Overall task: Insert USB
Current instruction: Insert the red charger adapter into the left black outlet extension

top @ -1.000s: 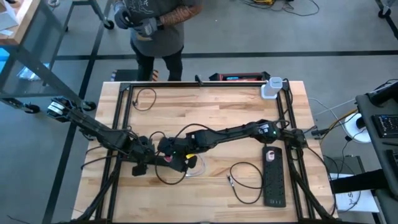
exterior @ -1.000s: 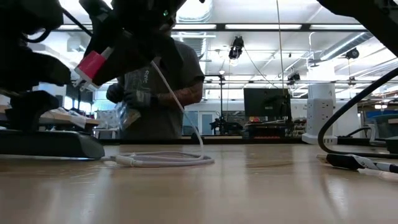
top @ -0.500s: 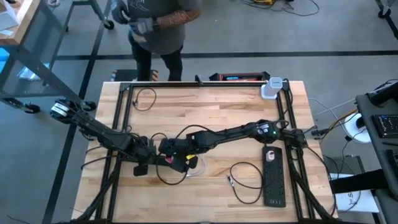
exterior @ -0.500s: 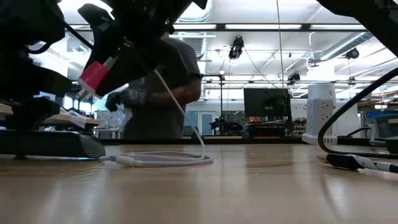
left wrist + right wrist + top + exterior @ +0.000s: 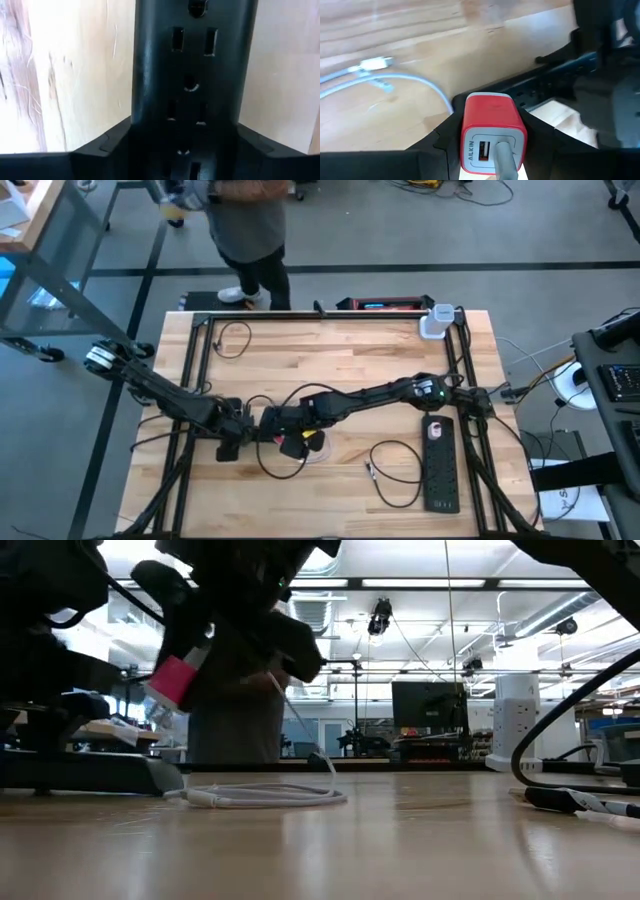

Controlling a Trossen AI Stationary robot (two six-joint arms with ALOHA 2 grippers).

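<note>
We hold the red charger (image 5: 494, 131) clamped between our right gripper's (image 5: 492, 150) fingers, its white cable (image 5: 265, 795) already plugged into its back and trailing down to a loose coil on the surface (image 5: 400, 840). In the low view the charger (image 5: 177, 678) hangs tilted above the wood, its prong end pointing down and toward the power strip (image 5: 85, 772).

Our left gripper (image 5: 228, 442) is closed around that strip (image 5: 190, 75), steadying it flat on the surface; its outlets run in a row along the strip's long axis.

From above, the two grippers meet near the surface's front left, the charger (image 5: 293, 442) just beside the strip end. We judge the right arm must carry the prongs square onto an outlet.

Beyond, a second strip (image 5: 440, 463) lies well apart at right, and a person (image 5: 245, 225) stands behind.
</note>
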